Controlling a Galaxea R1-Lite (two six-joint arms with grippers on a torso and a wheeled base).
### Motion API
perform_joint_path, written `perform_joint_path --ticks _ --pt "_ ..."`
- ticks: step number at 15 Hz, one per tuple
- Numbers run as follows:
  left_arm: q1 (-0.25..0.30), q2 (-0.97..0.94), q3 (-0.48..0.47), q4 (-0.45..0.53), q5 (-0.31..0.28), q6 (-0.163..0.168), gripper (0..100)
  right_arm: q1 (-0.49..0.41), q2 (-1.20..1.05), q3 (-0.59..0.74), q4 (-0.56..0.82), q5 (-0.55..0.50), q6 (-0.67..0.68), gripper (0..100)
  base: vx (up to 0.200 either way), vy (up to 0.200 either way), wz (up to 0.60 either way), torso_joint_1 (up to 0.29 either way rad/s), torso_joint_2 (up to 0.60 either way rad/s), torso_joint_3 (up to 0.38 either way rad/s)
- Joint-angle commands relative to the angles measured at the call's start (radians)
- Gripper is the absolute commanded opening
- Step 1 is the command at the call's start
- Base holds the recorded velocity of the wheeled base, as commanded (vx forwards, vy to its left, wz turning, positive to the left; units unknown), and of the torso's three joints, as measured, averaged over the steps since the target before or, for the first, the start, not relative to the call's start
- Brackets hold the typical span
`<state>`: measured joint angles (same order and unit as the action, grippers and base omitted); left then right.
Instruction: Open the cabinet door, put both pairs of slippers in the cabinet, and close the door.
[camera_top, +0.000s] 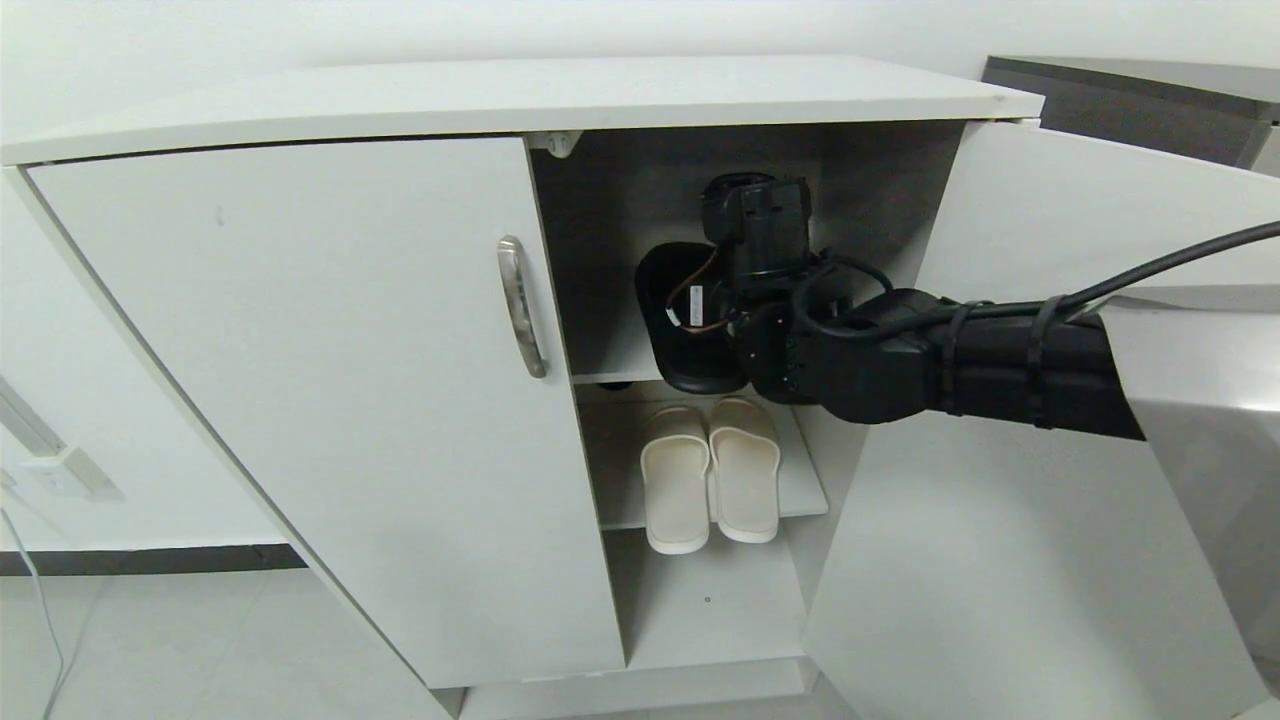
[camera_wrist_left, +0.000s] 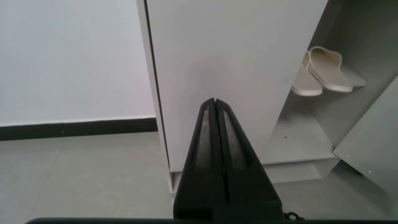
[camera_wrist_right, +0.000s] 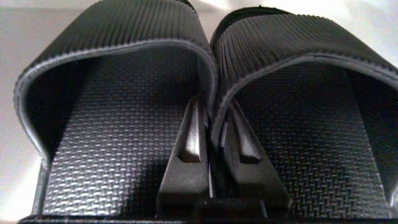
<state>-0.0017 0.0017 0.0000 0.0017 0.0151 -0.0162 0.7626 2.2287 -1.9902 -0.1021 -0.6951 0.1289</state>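
Black slippers (camera_wrist_right: 124, 130), the second pair, are held side by side at the upper shelf (camera_top: 603, 372) of the cabinet (camera_top: 500, 100). The right pincer (camera_wrist_right: 214, 111) is nearly closed, its two fingers pinching the adjoining inner edges of both straps so that the pair is carried as one. In the head view the right arm reaches in past the open right-hand door (camera_top: 1000, 520), and the near end of the pair sits at the shelf's front edge. Whether the soles rest fully on the shelf cannot be told. White slippers (camera_top: 710, 478) lie together on the middle shelf (camera_top: 805, 495), toes inward, so that half of the stowing appears complete. The left pincer (camera_wrist_left: 215, 107) is closed with nothing between its fingers and hangs outside the cabinet, facing the closed left-hand door (camera_top: 300, 400). Step in hand, as judged: setting down the black pair. The next move calls for the soles to be settled flat and deep enough to clear the door's swing. The fingers must then part and the arm withdraw straight out without dragging the straps, leaving only the right-hand door to close.
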Motion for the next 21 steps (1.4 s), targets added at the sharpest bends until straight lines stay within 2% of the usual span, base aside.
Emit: perform_joint_path --ticks 1,11,12,16,21 --pt "0.000 0.000 0.000 0.000 0.000 -0.001 0 -0.006 0.029 -0.010 -0.016 -0.001 -0.003 0 0.000 0.000 0.00 0.000 0.00 0.000" --pt "0.000 0.000 0.000 0.000 0.000 -0.001 0 -0.012 0.046 -0.010 -0.031 -0.007 0.005 0 0.000 0.000 0.00 0.000 0.00 0.000" --pt "0.000 0.000 0.000 0.000 0.002 -0.001 0 -0.012 0.046 -0.010 -0.031 -0.007 0.006 100 0.000 0.000 0.00 0.000 0.00 0.000" --pt "0.000 -0.002 0.000 0.000 0.002 -0.002 0 -0.005 0.019 0.004 -0.022 -0.011 0.011 100 0.000 0.000 0.00 0.000 0.00 0.000" --pt "0.000 0.000 0.000 0.000 0.002 -0.002 0 0.041 -0.135 0.200 -0.031 -0.015 0.038 100 0.000 0.000 0.00 0.000 0.00 0.000"
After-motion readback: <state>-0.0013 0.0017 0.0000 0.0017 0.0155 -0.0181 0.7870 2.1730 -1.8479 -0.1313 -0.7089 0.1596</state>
